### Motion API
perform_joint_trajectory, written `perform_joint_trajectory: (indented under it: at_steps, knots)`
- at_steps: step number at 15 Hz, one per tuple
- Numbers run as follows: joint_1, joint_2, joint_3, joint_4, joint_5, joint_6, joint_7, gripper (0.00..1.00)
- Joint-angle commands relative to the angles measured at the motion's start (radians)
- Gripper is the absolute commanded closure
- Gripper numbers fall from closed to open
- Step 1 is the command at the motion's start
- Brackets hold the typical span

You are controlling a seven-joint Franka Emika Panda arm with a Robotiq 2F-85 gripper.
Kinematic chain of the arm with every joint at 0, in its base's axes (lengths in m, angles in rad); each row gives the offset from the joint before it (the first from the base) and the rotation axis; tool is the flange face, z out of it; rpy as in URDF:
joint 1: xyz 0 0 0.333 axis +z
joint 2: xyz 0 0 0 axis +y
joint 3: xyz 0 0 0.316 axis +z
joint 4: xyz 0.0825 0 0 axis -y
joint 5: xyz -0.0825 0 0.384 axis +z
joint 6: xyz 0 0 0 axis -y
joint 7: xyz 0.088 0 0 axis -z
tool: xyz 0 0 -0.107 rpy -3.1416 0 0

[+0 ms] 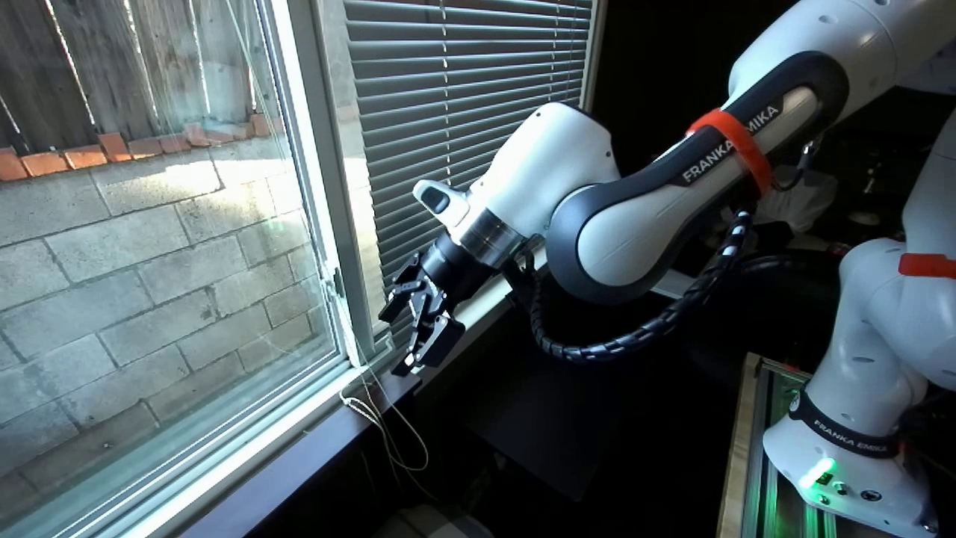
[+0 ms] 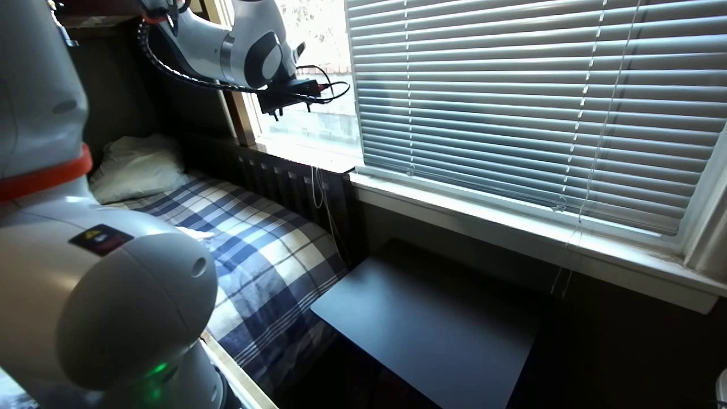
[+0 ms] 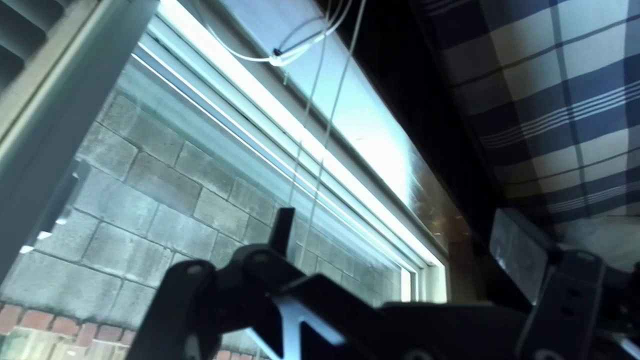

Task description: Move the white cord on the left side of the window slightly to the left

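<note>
The window (image 1: 314, 172) has a white frame, a clear pane and grey blinds. The thin white cord (image 1: 364, 408) hangs down beside the frame post, with a knotted bundle and loops over the sill; it also shows in an exterior view (image 2: 313, 187). My gripper (image 1: 394, 340) is open beside the post, near the cord. In the wrist view my gripper (image 3: 400, 240) has wide-apart fingers with nothing held. There, one strand of the white cord (image 3: 327, 134) passes along the inner side of the left finger and another meets that finger's tip. Depth and contact cannot be told.
The window sill (image 1: 299, 448) runs below the gripper. Blinds (image 2: 500, 102) cover the other pane, with a separate thin cord at their far side. A black table (image 2: 431, 318) and a bed with a plaid cover (image 2: 267, 250) stand below. A dark cable (image 1: 635, 344) loops under the arm.
</note>
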Motion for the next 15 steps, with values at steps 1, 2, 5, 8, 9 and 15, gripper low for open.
perform_joint_trajectory:
  at_steps: [1,2,5,8,9,15]
  knots:
    - [-0.069,0.043,0.083,0.063,0.216,-0.007,-0.268,0.0]
    - [-0.087,0.042,0.094,0.07,0.277,-0.017,-0.343,0.0]
    - [-0.14,0.033,0.112,0.087,0.465,-0.058,-0.557,0.0]
    - [-0.178,0.035,0.111,0.106,0.62,-0.109,-0.751,0.0]
    - [-0.189,0.038,0.11,0.116,0.666,-0.141,-0.813,0.0]
    - [-0.225,0.065,0.098,0.141,0.804,-0.256,-1.029,0.14]
